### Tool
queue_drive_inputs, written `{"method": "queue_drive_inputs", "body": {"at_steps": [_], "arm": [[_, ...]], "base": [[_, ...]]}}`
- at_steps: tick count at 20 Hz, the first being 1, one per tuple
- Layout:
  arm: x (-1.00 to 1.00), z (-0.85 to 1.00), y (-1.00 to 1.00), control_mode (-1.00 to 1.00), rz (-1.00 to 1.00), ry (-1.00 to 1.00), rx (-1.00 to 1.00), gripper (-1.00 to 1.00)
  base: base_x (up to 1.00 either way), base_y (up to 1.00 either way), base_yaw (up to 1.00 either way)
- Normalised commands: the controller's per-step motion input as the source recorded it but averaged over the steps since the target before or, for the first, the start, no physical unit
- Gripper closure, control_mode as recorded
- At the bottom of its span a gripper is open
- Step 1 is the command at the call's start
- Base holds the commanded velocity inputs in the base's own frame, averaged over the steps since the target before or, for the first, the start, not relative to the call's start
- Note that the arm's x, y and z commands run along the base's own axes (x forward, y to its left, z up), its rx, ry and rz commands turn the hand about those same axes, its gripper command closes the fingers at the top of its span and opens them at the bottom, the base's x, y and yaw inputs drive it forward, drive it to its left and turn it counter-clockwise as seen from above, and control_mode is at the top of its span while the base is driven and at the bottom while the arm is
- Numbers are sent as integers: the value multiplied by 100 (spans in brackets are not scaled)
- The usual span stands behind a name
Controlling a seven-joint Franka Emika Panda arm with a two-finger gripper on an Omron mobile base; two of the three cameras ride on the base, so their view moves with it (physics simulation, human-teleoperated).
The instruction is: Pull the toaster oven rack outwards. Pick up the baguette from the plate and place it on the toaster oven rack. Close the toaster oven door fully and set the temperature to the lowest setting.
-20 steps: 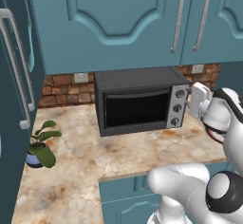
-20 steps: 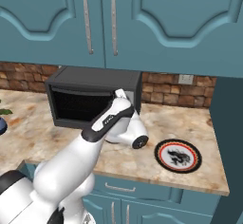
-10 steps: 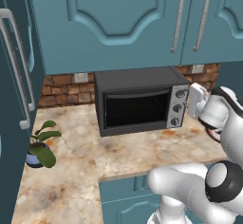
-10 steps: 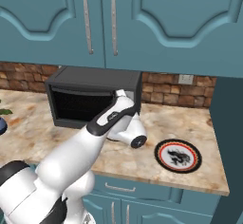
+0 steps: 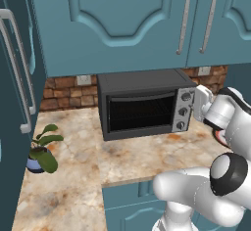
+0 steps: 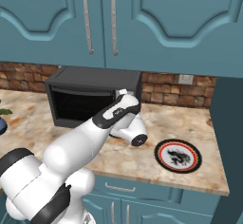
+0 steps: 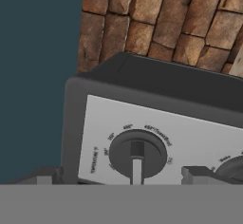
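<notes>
The toaster oven point(image 5: 142, 105) point(image 6: 88, 99) stands at the back of the counter with its door point(image 5: 139, 112) shut. Its silver control strip point(image 7: 161, 137) is close in the hand view, where the temperature knob point(image 7: 137, 153) sits between my two dark fingertips point(image 7: 45, 175). My gripper point(image 7: 121, 175) point(image 5: 195, 103) is open, right in front of the knobs and straddling that knob without touching it. The red-rimmed plate point(image 6: 178, 155) lies on the counter to the oven's right with nothing on it. The baguette and the rack are hidden.
A potted plant point(image 5: 41, 151) stands at the counter's left end. Teal upper cabinets point(image 5: 147, 19) hang low over the oven, against a brick wall point(image 6: 166, 88). A tall teal panel point(image 6: 230, 123) bounds the counter on the right. My arm point(image 6: 95, 133) covers the oven's right side.
The hand has edged a little forward toward the oven's control strip. The oven, door and plate have not moved.
</notes>
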Motion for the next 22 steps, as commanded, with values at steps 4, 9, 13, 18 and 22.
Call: {"method": "queue_drive_inputs", "body": {"at_steps": [4,9,13,18,22], "arm": [[12,-5,-5,-100,-2,0,0,-100],[2,-12,0,-100,-1,0,0,-100],[0,-6,0,-100,0,0,0,-100],[1,0,0,-100,0,0,0,-100],[0,0,0,-100,0,0,0,-100]], "base": [[0,0,0],[0,0,0],[0,0,0],[0,0,0],[0,0,0]]}}
